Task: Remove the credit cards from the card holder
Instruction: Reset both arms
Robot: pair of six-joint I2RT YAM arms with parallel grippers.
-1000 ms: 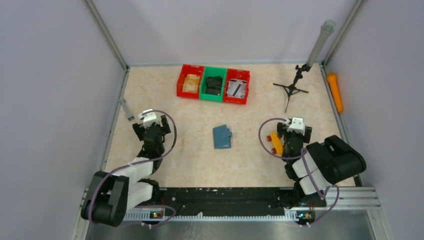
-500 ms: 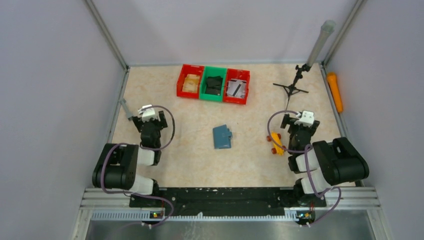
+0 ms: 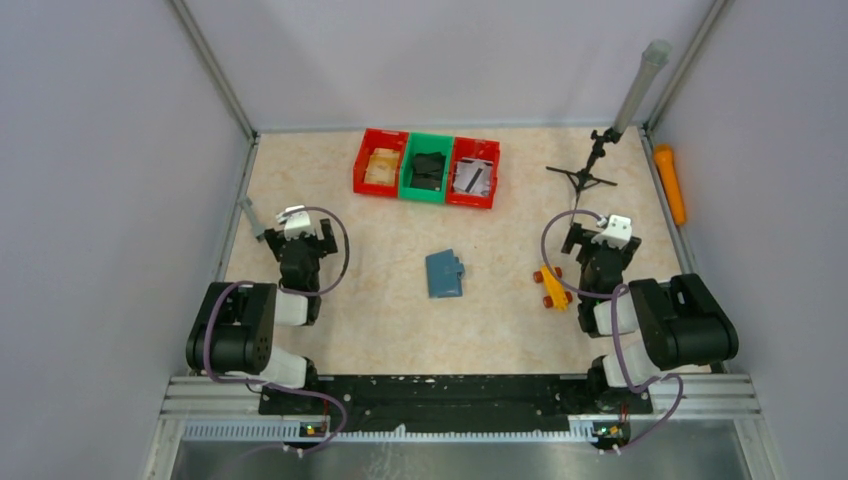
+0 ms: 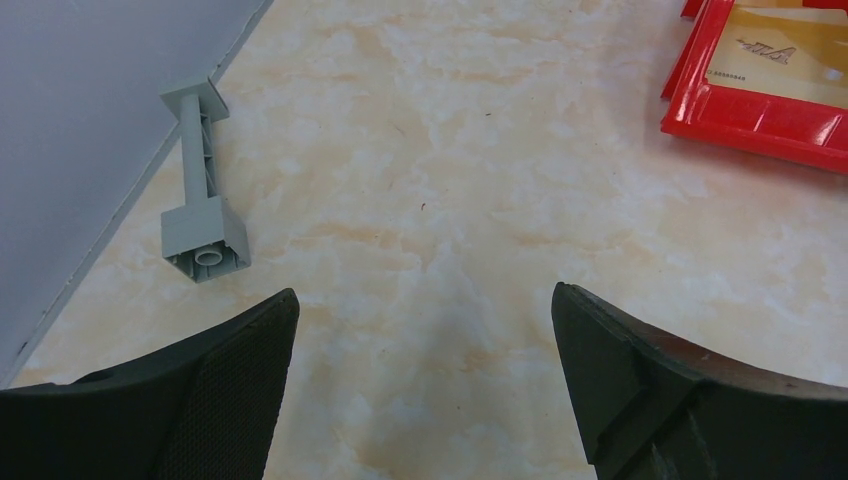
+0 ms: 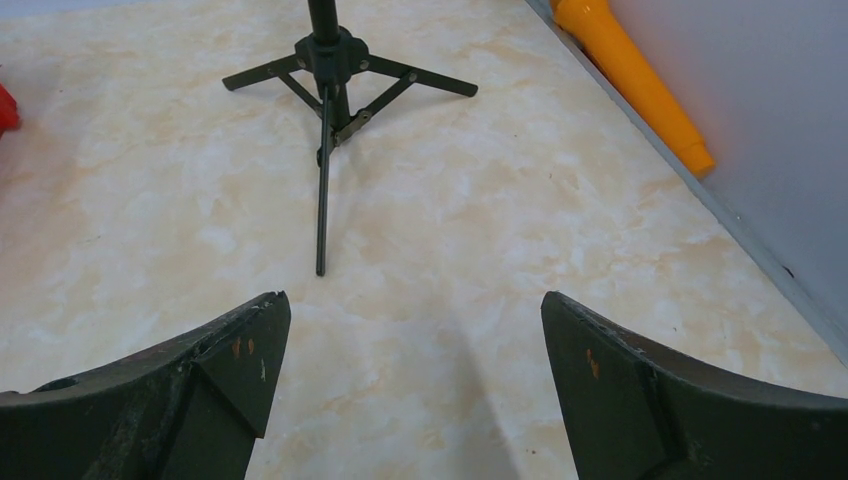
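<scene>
The card holder (image 3: pixel 444 274), a small teal-blue folded wallet, lies flat at mid-table with a stepped edge on its right side. Cards show apart from it in the red bins. My left gripper (image 3: pixel 300 236) sits well to its left, near the left wall. In the left wrist view this gripper (image 4: pixel 424 293) is open, with only bare tabletop between the fingers. My right gripper (image 3: pixel 597 244) is well to the holder's right. It is open too (image 5: pixel 414 297), with nothing between its fingers. Neither wrist view shows the holder.
Two red bins (image 3: pixel 379 162) (image 3: pixel 474 172) flank a green bin (image 3: pixel 428 168) at the back. A grey plastic piece (image 4: pixel 201 190) lies by the left wall. A black tripod (image 5: pixel 327 70) and orange tube (image 5: pixel 630 75) stand back right. A yellow toy car (image 3: pixel 551 286) lies left of my right gripper.
Both arms have moved slightly toward the back of the table. My right gripper has drawn rightward, off the yellow toy car. My left gripper has shifted slightly back. The card holder has not moved.
</scene>
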